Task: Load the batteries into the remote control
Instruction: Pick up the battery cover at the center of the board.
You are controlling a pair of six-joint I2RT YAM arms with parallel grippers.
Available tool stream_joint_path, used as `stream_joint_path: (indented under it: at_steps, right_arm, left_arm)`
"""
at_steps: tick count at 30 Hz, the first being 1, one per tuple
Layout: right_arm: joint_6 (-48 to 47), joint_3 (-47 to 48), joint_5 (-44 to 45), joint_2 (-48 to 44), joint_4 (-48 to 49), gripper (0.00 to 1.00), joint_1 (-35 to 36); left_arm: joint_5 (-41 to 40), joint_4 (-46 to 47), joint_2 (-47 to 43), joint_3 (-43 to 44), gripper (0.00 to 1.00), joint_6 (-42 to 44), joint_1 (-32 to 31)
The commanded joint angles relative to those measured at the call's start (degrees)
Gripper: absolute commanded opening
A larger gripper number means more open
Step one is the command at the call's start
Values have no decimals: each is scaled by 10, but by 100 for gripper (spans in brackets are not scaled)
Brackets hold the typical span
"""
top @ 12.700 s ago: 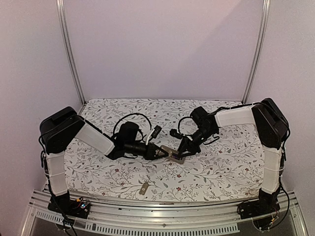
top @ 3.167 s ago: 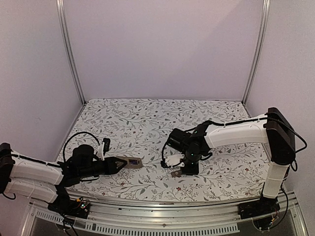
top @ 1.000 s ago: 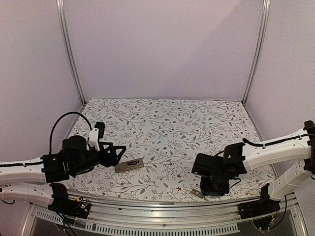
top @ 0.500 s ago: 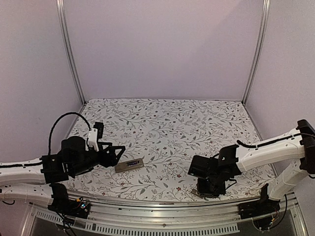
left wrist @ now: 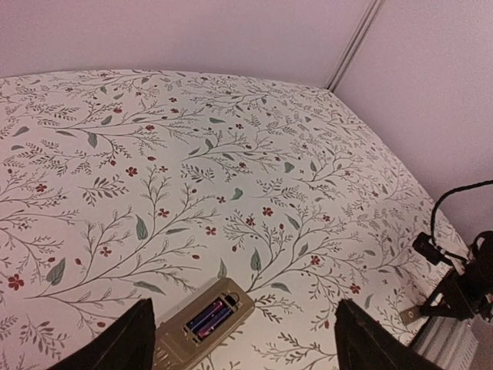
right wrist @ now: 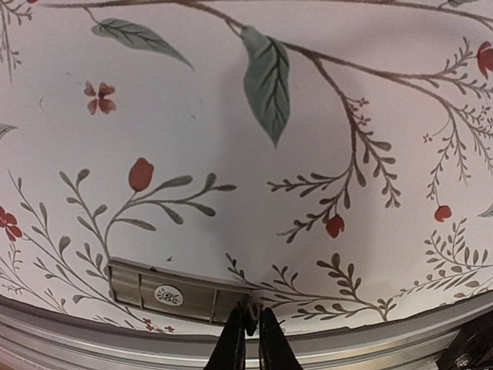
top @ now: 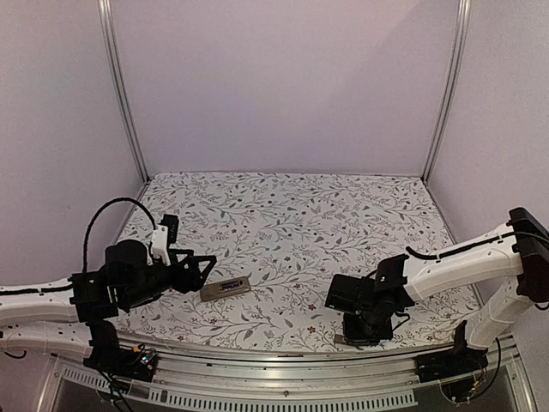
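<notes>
I find no readable words or numbers. The grey-tan cover piece (right wrist: 131, 284), just left of the jaws of my right gripper (right wrist: 248, 330), bears a round white emblem (right wrist: 167, 294), illegible.

Remote control (top: 225, 287) is laid on the table (top: 300, 215) left of centre, just right of the left gripper (top: 202, 269). Batteries (left wrist: 209, 317) are seated side by side in it. Cover piece (right wrist: 177, 293) is placed at the near edge, by the right gripper (right wrist: 251, 336).
</notes>
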Motion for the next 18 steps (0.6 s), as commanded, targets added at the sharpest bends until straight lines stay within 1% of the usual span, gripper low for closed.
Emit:
stream_joint_path:
  at_steps: [1, 14, 18]
  right_arm:
    - [-11, -1, 18, 7, -9, 7, -5]
    - [-32, -8, 23, 11, -6, 7, -17]
    - [-38, -9, 21, 18, 0, 4, -18]
  left_arm:
    - [-7, -7, -7, -12, 80, -3, -9]
    - [-7, -11, -13, -11, 79, 1, -9]
    - [-7, -11, -13, -9, 79, 4, -10]
